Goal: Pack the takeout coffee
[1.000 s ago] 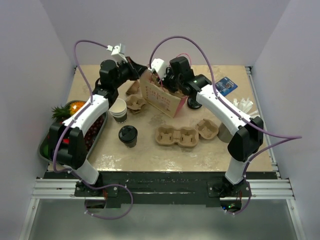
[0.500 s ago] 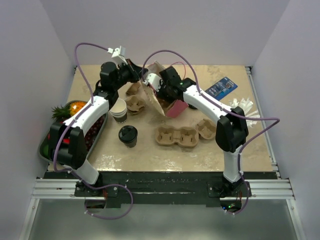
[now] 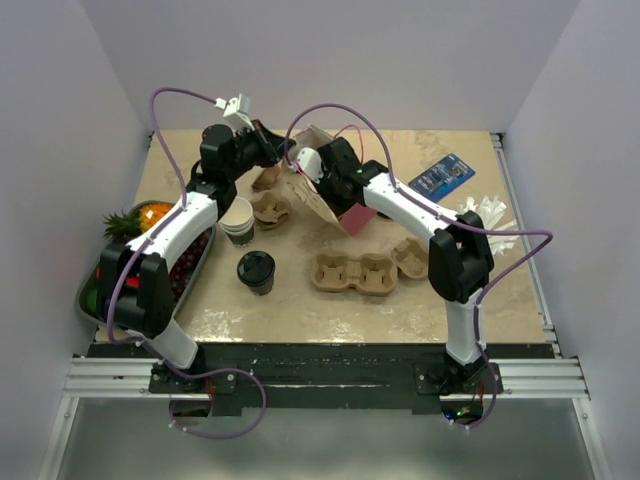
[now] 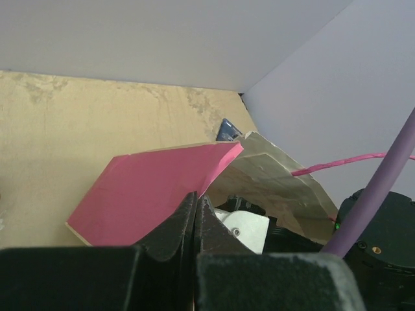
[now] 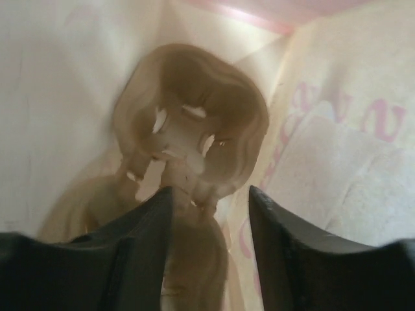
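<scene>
Pale lavender walls close in a tan surface [image 3: 300,312] whose far middle carries a paper bag [image 3: 305,192], kraft outside with a pink side, standing tilted with its mouth facing up. The left hand [image 3: 278,152] reaches to the bag's rim from the left. In the left wrist view its fingers [image 4: 175,223] are pressed flat together with no gap, and the edge of the pink panel runs down into their tips, so the hand looks pinched on the bag's rim. The right arm crosses in from the right edge and goes into the bag's mouth, so from above only its fingertips are hidden. Inside the bag, the right hand [image 5: 211,194] stands about half wide. A moulded pulp carrier [image 5: 191,123] lies just past its fingertips against the bag's pale wall. The carrier's lower part sits between the fingers, close to the left one, with a gap at the right one, so nothing is gripped. The coffee [image 3: 256,270] stands upright with its black lid on. It is out on the surface left of centre and toward the near edge, well apart from the bag and from both hands. Just beyond it, toward the far edge, is a stack of white-rimmed cups [image 3: 238,220]. To its right lies a double carrier [image 3: 352,272], empty. A fruit tray [image 3: 84,292] with a pineapple [image 3: 122,222] sits at the left edge. A blue packet [image 3: 443,175] lies near the far-right corner.
</scene>
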